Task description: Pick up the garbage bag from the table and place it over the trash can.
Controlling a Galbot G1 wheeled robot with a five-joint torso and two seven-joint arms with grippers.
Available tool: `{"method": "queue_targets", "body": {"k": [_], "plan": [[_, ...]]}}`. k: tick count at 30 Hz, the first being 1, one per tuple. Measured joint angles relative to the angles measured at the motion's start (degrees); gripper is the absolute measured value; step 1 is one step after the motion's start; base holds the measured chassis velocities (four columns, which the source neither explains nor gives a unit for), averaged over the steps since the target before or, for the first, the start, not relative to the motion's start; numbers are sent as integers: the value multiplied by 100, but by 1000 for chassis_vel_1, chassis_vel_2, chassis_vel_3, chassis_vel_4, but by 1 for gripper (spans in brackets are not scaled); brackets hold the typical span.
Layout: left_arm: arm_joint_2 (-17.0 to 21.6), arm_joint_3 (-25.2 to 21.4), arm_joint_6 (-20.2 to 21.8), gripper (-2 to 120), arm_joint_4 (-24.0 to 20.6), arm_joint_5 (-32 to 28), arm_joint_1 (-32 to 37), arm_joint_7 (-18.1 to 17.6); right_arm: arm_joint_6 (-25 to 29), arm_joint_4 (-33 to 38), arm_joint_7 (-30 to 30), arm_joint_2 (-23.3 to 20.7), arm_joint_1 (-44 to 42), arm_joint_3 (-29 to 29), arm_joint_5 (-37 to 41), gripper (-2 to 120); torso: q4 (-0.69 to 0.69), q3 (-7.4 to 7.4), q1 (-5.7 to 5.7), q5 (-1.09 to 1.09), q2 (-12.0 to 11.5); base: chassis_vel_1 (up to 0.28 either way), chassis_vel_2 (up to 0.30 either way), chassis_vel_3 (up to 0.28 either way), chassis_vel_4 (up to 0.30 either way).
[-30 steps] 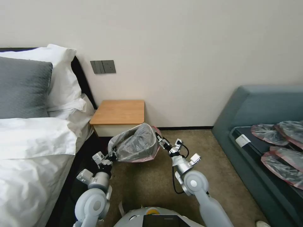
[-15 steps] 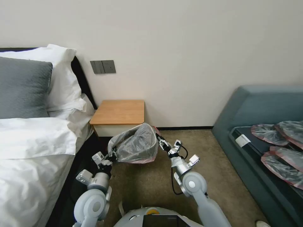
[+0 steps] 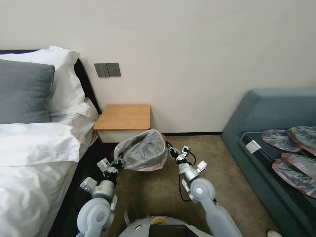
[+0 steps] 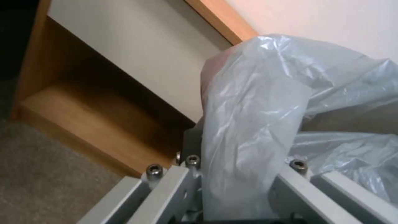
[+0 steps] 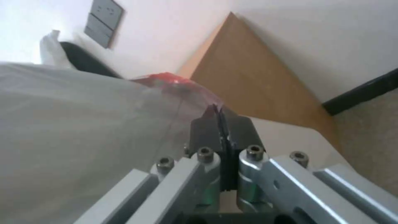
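While stretched between both grippers, hangs above the carpet (image 3: 154, 191) just in front of the table (image 3: 125, 117): the garbage bag (image 3: 143, 151), crinkly grey plastic with a pinkish-red rim, mouth spread wide and tipped toward the wall. Beyond it, the table's orange-brown top and white drawer front, with a lower wooden shelf (image 4: 83, 121) in the left wrist view. Off to the far side of the right arm, a blue-grey sofa (image 3: 273, 112) carrying flat red-rimmed bags (image 3: 293, 154) (several, overlapping). At the bag's one edge, the left gripper (image 3: 118, 162), with a thick fold of plastic between its fingers; closed on it or not, cannot tell. At the opposite edge, the right gripper (image 5: 219, 124), dark pads pressed together on the red rim (image 5: 166, 81).
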Motion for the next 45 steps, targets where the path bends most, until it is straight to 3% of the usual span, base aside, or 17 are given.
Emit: {"method": "queue_targets", "body": {"k": [28,35,42,45], "plan": [[-54,121,146,3,-186,-200,37,-17,347,-1091,-71,-62,313,-13,-887,0,0,0,0,0,0,0,0,0,0],[-25,-43,149,3,-157,-165,-11,-35,885,-726,-209,-170,-197,84,-2234,28,0,0,0,0,0,0,0,0,0],[-26,-67,218,3,-137,-15,-74,-85,1231,-257,16,-277,-567,242,-3654,48,-1,0,0,0,0,0,0,0,0],[-17,-37,297,3,-46,372,-100,-87,1653,158,64,-300,-652,286,-4429,65,-1,0,0,0,0,0,0,0,0]]}}
